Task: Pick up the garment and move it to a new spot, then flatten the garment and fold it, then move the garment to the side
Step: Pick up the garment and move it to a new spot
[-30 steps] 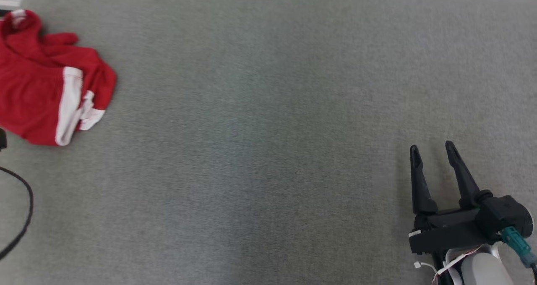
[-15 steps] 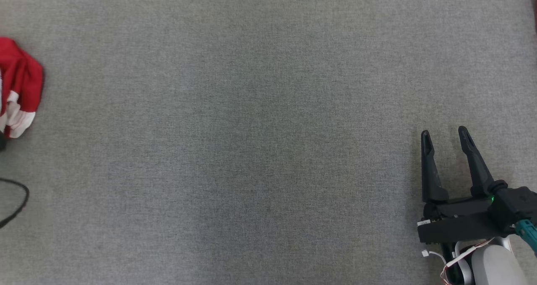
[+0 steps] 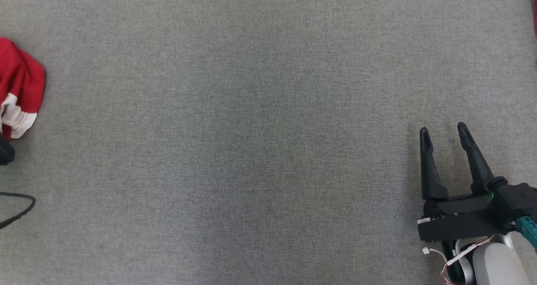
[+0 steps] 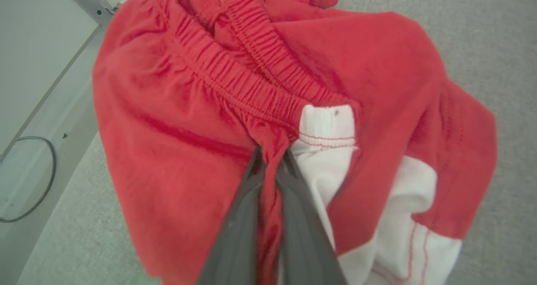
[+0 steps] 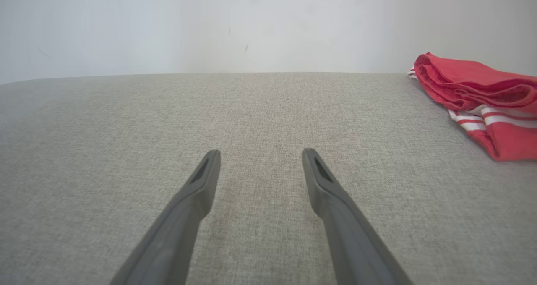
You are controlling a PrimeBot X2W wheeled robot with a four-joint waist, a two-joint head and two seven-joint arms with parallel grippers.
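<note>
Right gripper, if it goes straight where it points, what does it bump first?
Nothing near: the right gripper points across grey surface; the red striped cloth lies off to its side. Depth beyond is unclear.

Soft even daylight; wrist views perhaps slightly blurred.

Right claw [image 3: 442,129] has long tapered black fingers [image 3: 430,171], a teal connector [image 3: 527,228], pale forearm [image 3: 497,264]
</note>
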